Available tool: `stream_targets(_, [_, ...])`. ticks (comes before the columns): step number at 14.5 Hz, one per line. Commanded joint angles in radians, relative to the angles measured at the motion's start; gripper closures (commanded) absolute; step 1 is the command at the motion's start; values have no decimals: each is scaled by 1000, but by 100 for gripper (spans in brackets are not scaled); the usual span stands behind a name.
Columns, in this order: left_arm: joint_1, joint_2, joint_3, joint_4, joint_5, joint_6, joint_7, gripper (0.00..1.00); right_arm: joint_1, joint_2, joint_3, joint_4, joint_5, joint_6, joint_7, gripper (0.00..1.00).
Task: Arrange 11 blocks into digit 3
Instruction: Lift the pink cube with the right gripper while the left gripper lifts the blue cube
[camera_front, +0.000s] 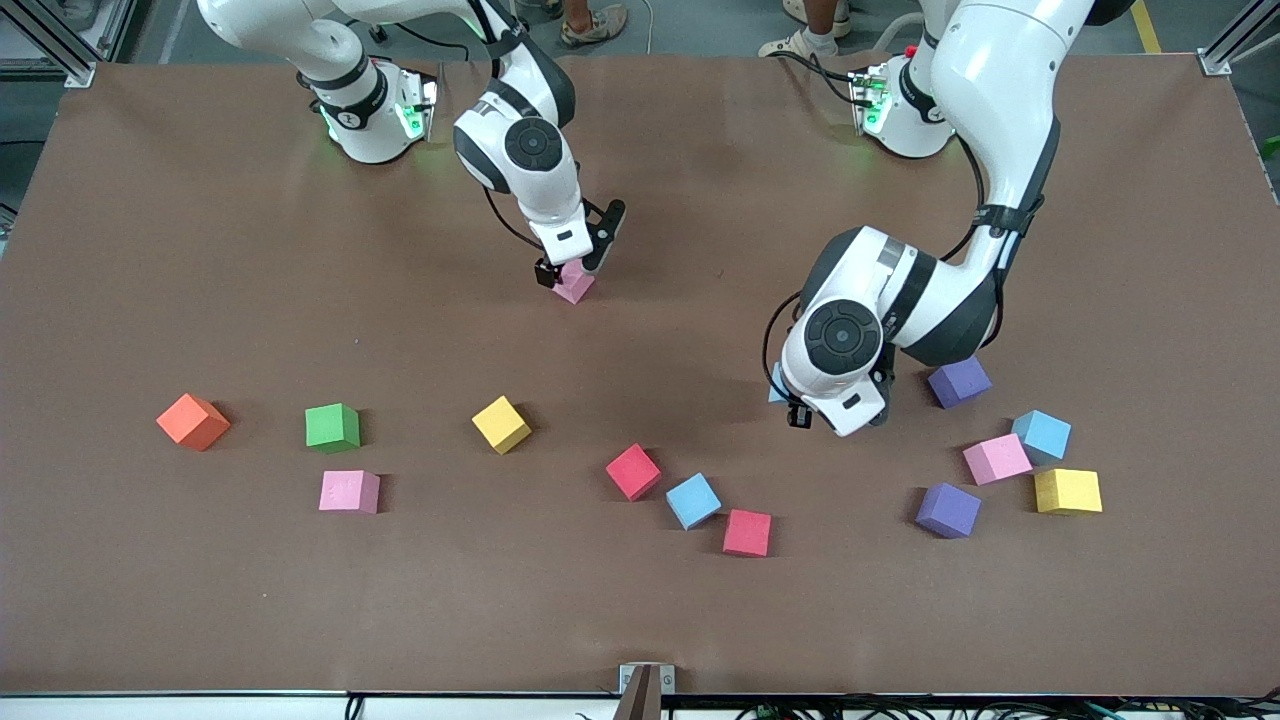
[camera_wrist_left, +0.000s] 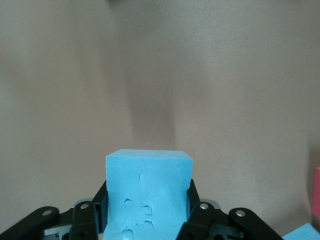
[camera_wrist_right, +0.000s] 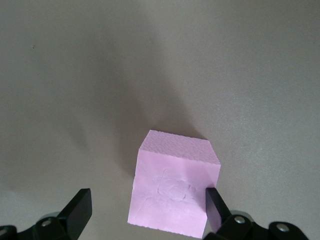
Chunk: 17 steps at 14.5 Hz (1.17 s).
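Two hands, left hand (camera_wrist_left: 147, 220) clamping blue block (camera_wrist_left: 148, 192), right hand (camera_wrist_right: 150, 210) spread, apparently straddling pink block (camera_wrist_right: 175, 192)

The left arm bends low over the desk, its claw (camera_wrist_left: 147, 225) clamped on a blue cube (camera_wrist_left: 148, 192), while the right arm reaches down mid-desk, its claw (camera_wrist_right: 147, 207) spread wide around a pink cube (camera_wrist_right: 172, 192).

No readable text, label, brand or number is being shown on any surface (the blocks (camera_front: 500, 424) and the table (camera_front: 640, 620) are being seen unmarked).
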<state>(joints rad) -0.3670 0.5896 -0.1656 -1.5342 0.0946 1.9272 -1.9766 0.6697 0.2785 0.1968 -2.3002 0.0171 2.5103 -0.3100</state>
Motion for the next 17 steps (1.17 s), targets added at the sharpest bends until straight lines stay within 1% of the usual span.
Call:
stream_targets(1, [2,-5,9,-1,2,12,-48,93,-15,25,10,-5,-9,33,-1,0])
stream_targets(7, [-6,-5,9,0,2,12,-76,93,-15,24,10,-5,-17,47,-7,1])
stream_targets(11, [-15,-4,9,-1,2,10,-94,93,-28,-25,10,-1,-23,31,-9,0])
stream_targets(12, [-15,-2,9,-1,2,12,-94,93,-27,-25,10,-1,-32,31,-9,0])
stream_targets(14, [-13,-2,9,-1,2,10,-93,93,-33,-25,10,-1,-84,31,-8,0])
stream_targets(17, [-10,-2,11,-1,4,4,-91,93,-36,-18,10,-1,-88,31,-3,0])
